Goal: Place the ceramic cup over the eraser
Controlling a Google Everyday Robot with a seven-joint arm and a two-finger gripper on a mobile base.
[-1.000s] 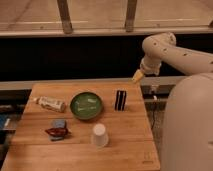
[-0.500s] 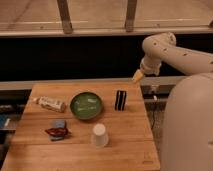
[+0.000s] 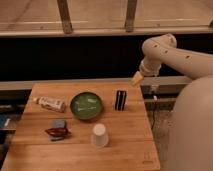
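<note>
**Entry: tabletop, cup-over-eraser task**

1. White robot arm (image 3: 170, 50), upper right of frame. Its gripper (image 3: 137, 78) hangs by the table's far right corner, up and right of the eraser. The pincer stands wide and holds nothing.
2. Pale wooden butcher-block table (image 3: 131, 148), lower left and centre.
3. Green round bowl (image 3: 86, 105), centre.
4. White labelled tube (image 3: 50, 103), left of the bowl.
5. Small plain white ceramic cup (image 3: 99, 135), lower centre, apparently mouth down (narrow end up).
6. Black rectangular eraser with thin white stripes (image 3: 120, 100), upright, just right of the bowl and apart from the cup.
7. Red wrapped piece (image 3: 57, 132) and blue-grey square piece (image 3: 59, 122), lower left.

Handling: the step is probably the reach for the cup. Descend from above, pinch the narrow upper part and lift it clear. Centre it over the eraser before lowering, as a skewed rim could topple the block.

Writing: none legible; the tube's label is too small to read.
</note>
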